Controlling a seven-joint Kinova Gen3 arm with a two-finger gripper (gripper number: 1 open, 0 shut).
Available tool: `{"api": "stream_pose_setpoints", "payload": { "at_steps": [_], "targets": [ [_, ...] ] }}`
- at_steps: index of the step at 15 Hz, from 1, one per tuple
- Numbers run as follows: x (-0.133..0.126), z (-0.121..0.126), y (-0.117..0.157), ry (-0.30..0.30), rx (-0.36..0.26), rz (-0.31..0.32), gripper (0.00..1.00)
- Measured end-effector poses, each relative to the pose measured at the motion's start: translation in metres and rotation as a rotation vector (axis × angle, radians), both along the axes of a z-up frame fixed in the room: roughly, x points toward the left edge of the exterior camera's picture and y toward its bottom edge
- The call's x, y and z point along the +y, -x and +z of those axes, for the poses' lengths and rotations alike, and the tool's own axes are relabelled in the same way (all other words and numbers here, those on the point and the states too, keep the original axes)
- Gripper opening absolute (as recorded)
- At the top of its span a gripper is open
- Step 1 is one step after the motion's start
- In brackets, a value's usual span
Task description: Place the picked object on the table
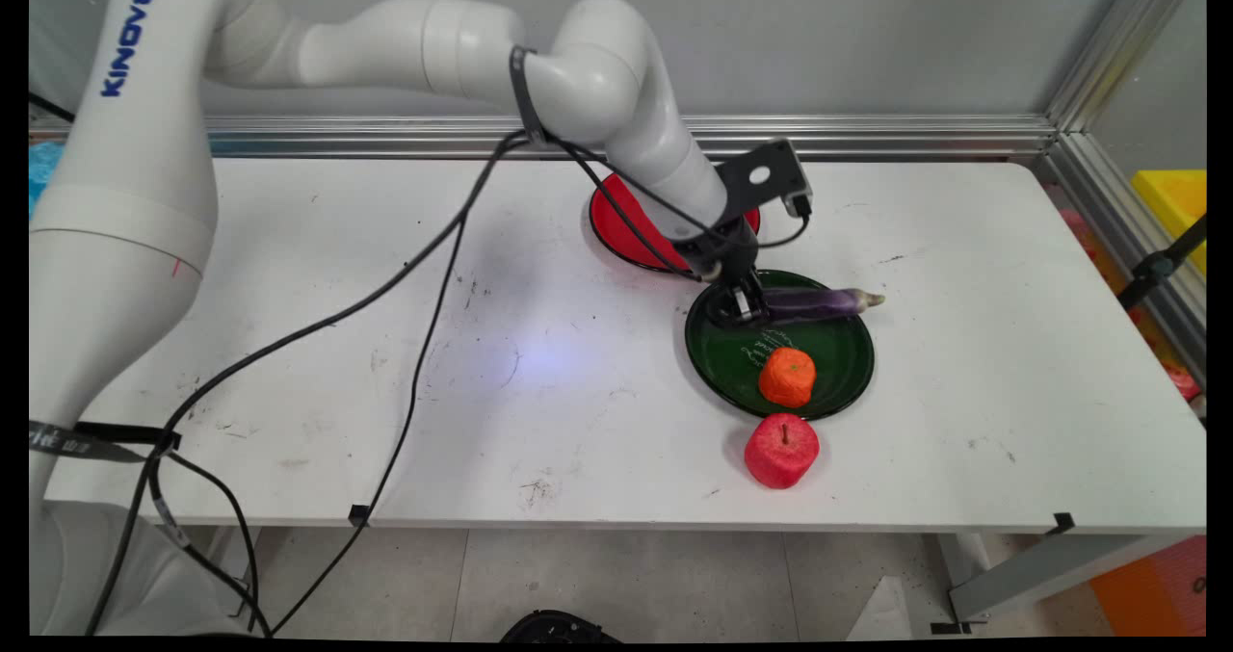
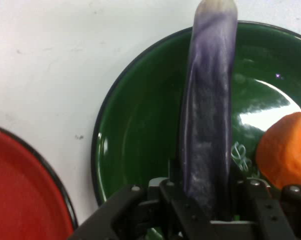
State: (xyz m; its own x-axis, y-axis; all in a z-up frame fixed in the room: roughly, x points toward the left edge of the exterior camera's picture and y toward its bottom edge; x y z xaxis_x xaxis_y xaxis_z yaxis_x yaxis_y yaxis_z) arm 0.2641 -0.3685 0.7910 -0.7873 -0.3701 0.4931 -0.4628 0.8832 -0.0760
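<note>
Toward the back right of the white table [image 1: 318, 276], my gripper [image 1: 740, 305] is down at the rear rim of the green plate [image 1: 718, 363], its fingers closed on one end of a long purple eggplant [image 1: 817, 303]. From left: the red plate [image 1: 616, 233] lies nearest the table's back edge, just beside the green one and partly behind my wrist, so whether they touch is unclear. The eggplant lies level across the green plate's rear, its pale tip reaching past the rim on the right. An orange fruit [image 1: 787, 378] sits inside the green plate near its front rim, well clear of the eggplant. A red apple [image 1: 781, 451] rests on the bare table just in front of that plate, toward the front edge. The hand view shows the eggplant [image 2: 208, 125] running straight out from between my fingers over the green plate [image 2: 135, 125]. Whether the eggplant rests on the plate or hangs just above it I cannot tell; the gripped end is hidden in my linkage.
</note>
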Motion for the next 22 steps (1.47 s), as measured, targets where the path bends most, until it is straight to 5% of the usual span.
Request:
{"api": "stream_pose_setpoints", "payload": {
  "at_steps": [9,22],
  "targets": [
    [0.024,0.044,-0.079,-0.037,-0.081,0.039,0.0],
    [0.061,0.025,-0.178,-0.044,-0.204,0.087,0.0]
  ]
}}
